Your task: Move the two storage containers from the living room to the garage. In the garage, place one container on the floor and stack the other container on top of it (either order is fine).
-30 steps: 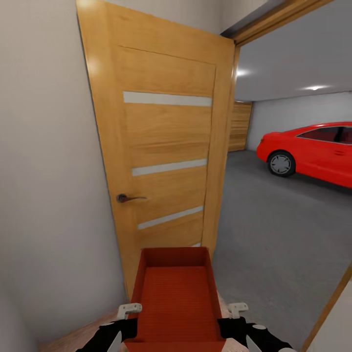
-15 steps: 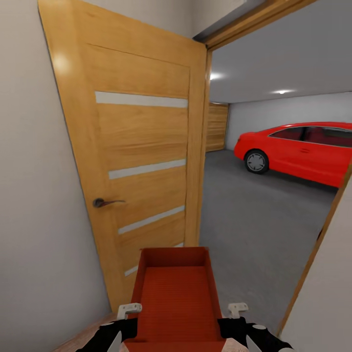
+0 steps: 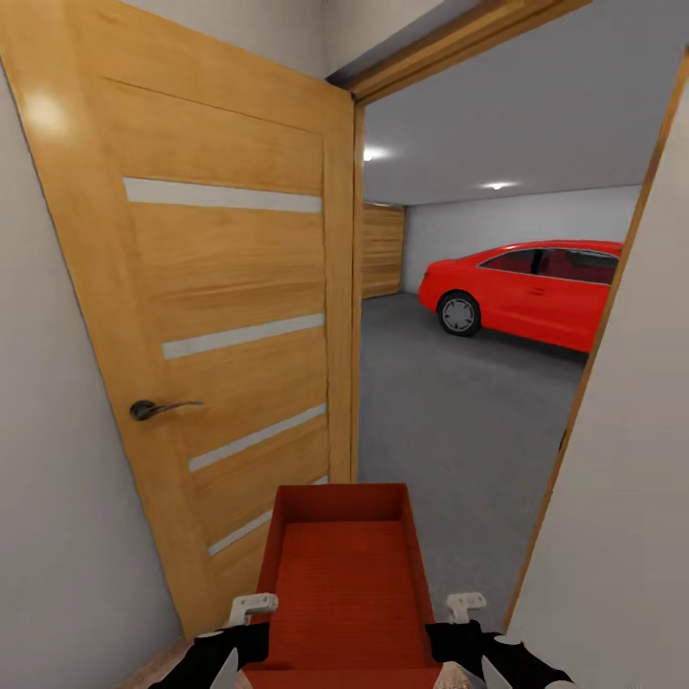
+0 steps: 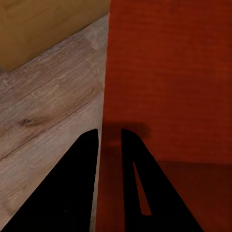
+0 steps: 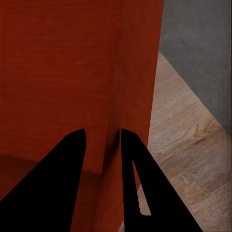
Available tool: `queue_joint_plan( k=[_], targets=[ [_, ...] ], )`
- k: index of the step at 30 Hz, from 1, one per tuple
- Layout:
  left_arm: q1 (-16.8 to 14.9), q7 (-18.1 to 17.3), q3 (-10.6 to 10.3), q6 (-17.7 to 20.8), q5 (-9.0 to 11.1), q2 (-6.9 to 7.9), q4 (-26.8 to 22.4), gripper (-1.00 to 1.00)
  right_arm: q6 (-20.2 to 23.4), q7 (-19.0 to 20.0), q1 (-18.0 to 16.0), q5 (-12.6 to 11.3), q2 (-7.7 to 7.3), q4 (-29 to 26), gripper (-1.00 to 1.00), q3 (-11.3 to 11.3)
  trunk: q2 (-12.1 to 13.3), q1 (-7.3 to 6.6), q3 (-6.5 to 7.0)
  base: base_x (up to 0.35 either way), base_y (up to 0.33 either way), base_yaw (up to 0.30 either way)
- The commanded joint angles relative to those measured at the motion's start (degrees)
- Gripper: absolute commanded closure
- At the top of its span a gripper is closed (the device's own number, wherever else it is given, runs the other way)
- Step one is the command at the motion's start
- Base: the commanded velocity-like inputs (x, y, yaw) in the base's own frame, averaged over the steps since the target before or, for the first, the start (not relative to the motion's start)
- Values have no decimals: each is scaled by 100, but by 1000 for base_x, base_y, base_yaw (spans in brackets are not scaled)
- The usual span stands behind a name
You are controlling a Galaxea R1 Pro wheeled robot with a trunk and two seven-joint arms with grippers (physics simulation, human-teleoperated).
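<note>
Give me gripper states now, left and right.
Left gripper: jaws shut on the storage container, pinching its side wall.
Right gripper: jaws shut on the opposite wall of the storage container.

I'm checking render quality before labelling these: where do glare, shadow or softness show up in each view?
Head view: a pale glare patch on the open door, two ceiling lights blooming in the garage, the red car crisp. Left wrist view: the jaws cast a faint shadow on the container wall, whose ribbing looks soft. Right wrist view: the container again soft, its lower part shaded.
</note>
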Motion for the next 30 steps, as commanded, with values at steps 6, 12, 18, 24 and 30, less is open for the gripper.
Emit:
queue_joint_plan(
  k=[6,12,18,24,30],
  targets=[
    [0,160,12,-89,-120,159,-27,100,-7,12,-6,104,-2,26,100,42,-10,2,2,0,0,-271],
    [-2,160,9,-89,-120,152,-28,100,-7,26,-6,104,-2,24,100,40,-10,2,16,0,0,-272],
    [-2,160,3,-87,-120,158,-32,100,-8,64,-6,104,-2,25,100,39,-10,2,37,0,0,-270],
    [-2,160,1,-89,-120,144,-32,100,-15,66,-6,109,-2,24,100,34,-10,2,50,0,0,-128],
    [-2,160,2,-87,-120,148,-32,100,-13,66,-6,112,-2,24,100,33,-10,2,51,0,0,-11]
  ],
)
